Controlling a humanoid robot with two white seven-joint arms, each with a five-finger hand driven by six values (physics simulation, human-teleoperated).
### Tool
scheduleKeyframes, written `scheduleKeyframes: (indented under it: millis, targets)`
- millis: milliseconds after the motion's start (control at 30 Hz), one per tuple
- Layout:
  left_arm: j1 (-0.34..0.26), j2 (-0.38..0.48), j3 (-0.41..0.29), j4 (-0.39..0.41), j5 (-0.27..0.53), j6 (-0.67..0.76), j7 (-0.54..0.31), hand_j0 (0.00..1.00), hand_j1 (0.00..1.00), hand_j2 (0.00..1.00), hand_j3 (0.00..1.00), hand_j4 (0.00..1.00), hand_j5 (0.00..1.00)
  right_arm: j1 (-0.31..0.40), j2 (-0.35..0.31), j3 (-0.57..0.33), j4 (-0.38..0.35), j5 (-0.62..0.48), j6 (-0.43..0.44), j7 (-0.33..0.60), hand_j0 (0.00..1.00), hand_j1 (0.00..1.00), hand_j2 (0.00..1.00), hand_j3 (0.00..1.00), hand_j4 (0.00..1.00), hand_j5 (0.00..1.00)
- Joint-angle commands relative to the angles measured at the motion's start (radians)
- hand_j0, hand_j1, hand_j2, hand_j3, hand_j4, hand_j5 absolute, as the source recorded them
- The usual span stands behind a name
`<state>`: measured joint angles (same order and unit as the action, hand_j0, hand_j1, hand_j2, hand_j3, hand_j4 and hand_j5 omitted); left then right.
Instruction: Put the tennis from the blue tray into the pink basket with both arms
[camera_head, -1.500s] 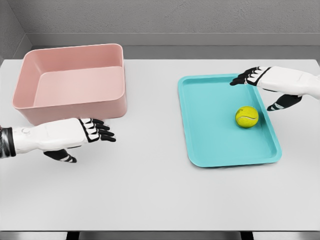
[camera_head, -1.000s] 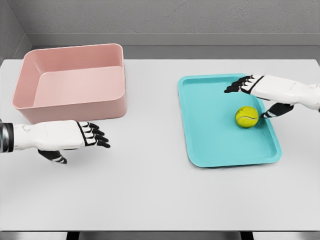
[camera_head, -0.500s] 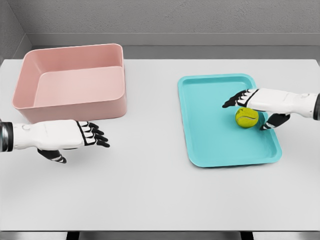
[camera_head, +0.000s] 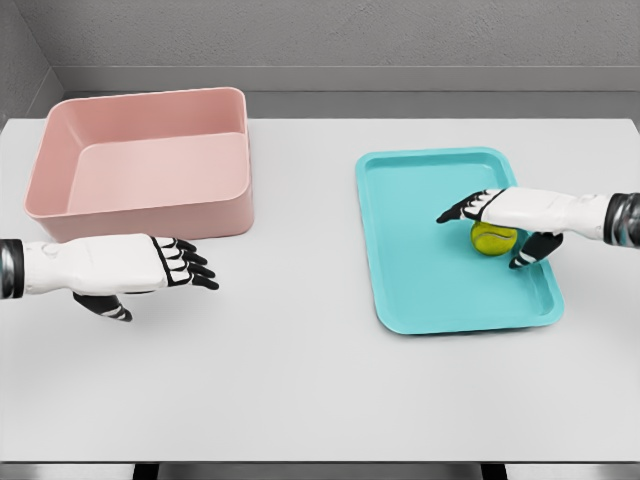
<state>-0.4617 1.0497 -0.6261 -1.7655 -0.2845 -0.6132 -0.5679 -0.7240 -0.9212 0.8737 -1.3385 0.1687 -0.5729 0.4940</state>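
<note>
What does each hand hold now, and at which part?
Nothing yet. The right hand lies over the ball, fingers not closed. The left hand is open, empty.

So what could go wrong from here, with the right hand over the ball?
1. The tennis ball lies loose on the blue tray, and the right hand sits over it with fingers extended, not closed; a late or off-centre closure could roll it away.
2. The left hand waits open near the pink basket, far from the tray, so a handover may drop the ball on the table.
</note>
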Motion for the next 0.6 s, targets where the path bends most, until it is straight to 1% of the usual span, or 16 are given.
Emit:
scheduleKeyframes:
  millis: [0,200,267,367,533,567]
  targets:
    - [0.0,0.001,0.0,0.0,0.005,0.002,0.0,1.0,1.0,1.0,1.0,1.0,1.0,0.0,0.008,0.001,0.015,-0.005,0.002,0.003,1.0,1.0,1.0,1.0,1.0,1.0]
    - [0.0,0.001,0.0,0.0,0.005,0.002,0.0,1.0,1.0,1.0,1.0,1.0,1.0,-0.003,0.022,0.001,0.061,-0.002,0.004,0.005,1.0,1.0,1.0,1.0,1.0,1.0]
    - [-0.002,0.001,0.0,0.0,0.005,0.002,0.0,1.0,1.0,1.0,1.0,1.0,1.0,-0.015,0.045,0.001,0.093,0.012,0.002,0.012,1.0,1.0,1.0,1.0,1.0,1.0]
    - [-0.002,0.001,0.0,0.0,0.005,0.002,0.0,1.0,1.0,1.0,1.0,1.0,1.0,-0.017,0.058,0.001,0.116,0.018,0.002,0.014,1.0,1.0,1.0,1.0,1.0,1.0]
    - [-0.008,0.006,0.0,0.0,0.005,0.002,0.0,1.0,1.0,1.0,1.0,1.0,1.0,-0.017,0.061,0.001,0.127,0.02,0.002,0.014,1.0,1.0,1.0,1.0,1.0,1.0]
    - [-0.008,0.006,0.0,0.0,0.007,0.002,0.0,1.0,1.0,1.0,1.0,1.0,1.0,-0.018,0.065,0.001,0.139,0.02,0.002,0.014,1.0,1.0,1.0,1.0,1.0,1.0]
